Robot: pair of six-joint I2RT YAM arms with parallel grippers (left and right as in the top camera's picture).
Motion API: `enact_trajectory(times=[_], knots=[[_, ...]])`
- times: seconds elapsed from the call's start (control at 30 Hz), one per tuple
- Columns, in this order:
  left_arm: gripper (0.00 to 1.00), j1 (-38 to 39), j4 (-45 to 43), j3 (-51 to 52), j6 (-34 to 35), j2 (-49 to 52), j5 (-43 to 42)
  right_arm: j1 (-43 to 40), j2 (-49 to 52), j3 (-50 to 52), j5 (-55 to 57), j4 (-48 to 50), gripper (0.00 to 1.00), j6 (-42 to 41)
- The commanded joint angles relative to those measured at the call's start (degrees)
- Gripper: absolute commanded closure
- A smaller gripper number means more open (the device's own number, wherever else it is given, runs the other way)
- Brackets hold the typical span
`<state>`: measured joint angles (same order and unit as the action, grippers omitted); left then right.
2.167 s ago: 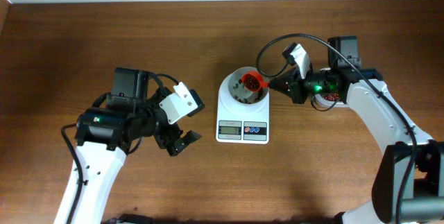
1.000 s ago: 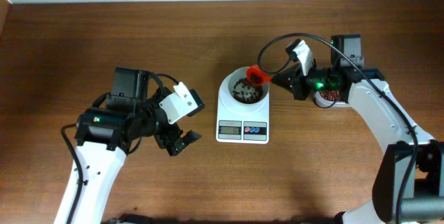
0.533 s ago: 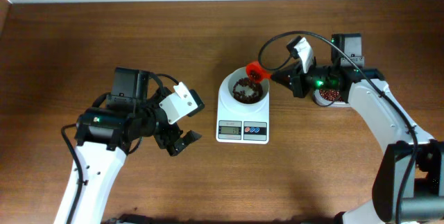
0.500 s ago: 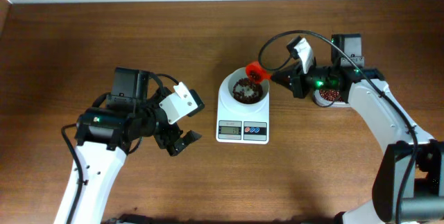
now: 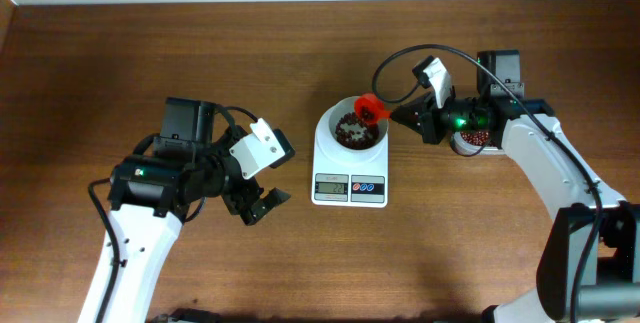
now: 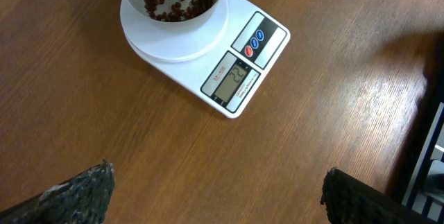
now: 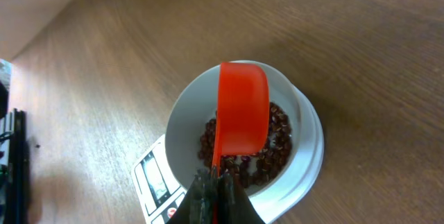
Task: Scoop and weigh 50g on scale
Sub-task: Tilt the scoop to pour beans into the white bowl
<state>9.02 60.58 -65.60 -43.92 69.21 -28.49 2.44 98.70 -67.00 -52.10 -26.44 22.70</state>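
The white scale stands mid-table with a white bowl of red-brown beans on its platform. My right gripper is shut on the handle of a red scoop, which hangs over the bowl's right rim. In the right wrist view the scoop shows its smooth side above the beans, with the bowl's wall to its left. My left gripper is open over bare wood, left of the scale. In the left wrist view the scale and bowl lie ahead of the spread fingertips.
A clear tub of red-brown beans sits under my right arm, right of the scale. The table's back edge meets a pale wall at the top of the overhead view. Cables loop above my right wrist.
The red scoop has stayed over the bowl's right rim and turned. More beans lie in the bowl than before. My left arm has stayed still.
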Motion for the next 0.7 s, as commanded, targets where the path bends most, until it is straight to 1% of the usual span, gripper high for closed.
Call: enact_trajectory(times=[0.0,0.03,0.07,0.1,0.13,0.17,0.2,0.23,0.27,0.33,0.37,0.4,0.43,0.47,0.5,0.53,0.57,0.6,0.63,0.67], knots=[[0.01,-0.3,0.0,-1.1,-0.3,-0.7,-0.2,-0.2,0.4,0.1,4.3,1.0,0.96,-2.3],[0.01,-0.3,0.0,-1.1,-0.3,-0.7,-0.2,-0.2,0.4,0.1,-1.4,-0.4,0.96,-1.0],[0.01,-0.3,0.0,-1.1,-0.3,-0.7,-0.2,-0.2,0.4,0.1,-4.7,-0.9,0.96,1.6],[0.01,-0.3,0.0,-1.1,-0.3,-0.7,-0.2,-0.2,0.4,0.1,-4.5,-0.3,0.96,3.5],[0.01,-0.3,0.0,-1.1,-0.3,-0.7,-0.2,-0.2,0.4,0.1,-0.3,0.9,0.95,3.2],[0.01,-0.3,0.0,-1.1,-0.3,-0.7,-0.2,-0.2,0.4,0.1,2.4,0.9,0.96,0.2],[0.01,-0.3,0.0,-1.1,-0.3,-0.7,-0.2,-0.2,0.4,0.1,-0.2,0.2,0.96,-0.5],[0.01,-0.3,0.0,-1.1,-0.3,-0.7,-0.2,-0.2,0.4,0.1,-5.8,-0.8,0.96,3.7],[0.01,-0.3,0.0,-1.1,-0.3,-0.7,-0.2,-0.2,0.4,0.1,-8.2,-1.1,0.96,7.3],[0.01,-0.3,0.0,-1.1,-0.3,-0.7,-0.2,-0.2,0.4,0.1,-2.8,1.0,0.96,5.1],[0.01,-0.3,0.0,-1.1,-0.3,-0.7,-0.2,-0.2,0.4,0.1,-2.8,0.6,0.96,3.7],[0.01,-0.3,0.0,-1.1,-0.3,-0.7,-0.2,-0.2,0.4,0.1,-5.0,-0.3,0.96,4.3],[0.01,-0.3,0.0,-1.1,-0.3,-0.7,-0.2,-0.2,0.4,0.1,-4.6,0.0,0.96,5.0],[0.01,-0.3,0.0,-1.1,-0.3,-0.7,-0.2,-0.2,0.4,0.1,-0.5,0.9,0.96,4.6],[0.01,-0.3,0.0,-1.1,-0.3,-0.7,-0.2,-0.2,0.4,0.1,1.3,0.8,0.96,3.3],[0.01,-0.3,0.0,-1.1,-0.3,-0.7,-0.2,-0.2,0.4,0.1,-1.3,-0.2,0.96,3.7],[0.01,-0.3,0.0,-1.1,-0.3,-0.7,-0.2,-0.2,0.4,0.1,-5.2,-1.0,0.96,6.8],[0.01,-0.3,0.0,-1.1,-0.3,-0.7,-0.2,-0.2,0.4,0.1,-5.2,-0.1,0.96,8.7],[0.01,-0.3,0.0,-1.1,-0.3,-0.7,-0.2,-0.2,0.4,0.1,-0.3,1.0,0.96,7.4],[0.01,-0.3,0.0,-1.1,-0.3,-0.7,-0.2,-0.2,0.4,0.1,-0.6,0.5,0.96,6.3]])
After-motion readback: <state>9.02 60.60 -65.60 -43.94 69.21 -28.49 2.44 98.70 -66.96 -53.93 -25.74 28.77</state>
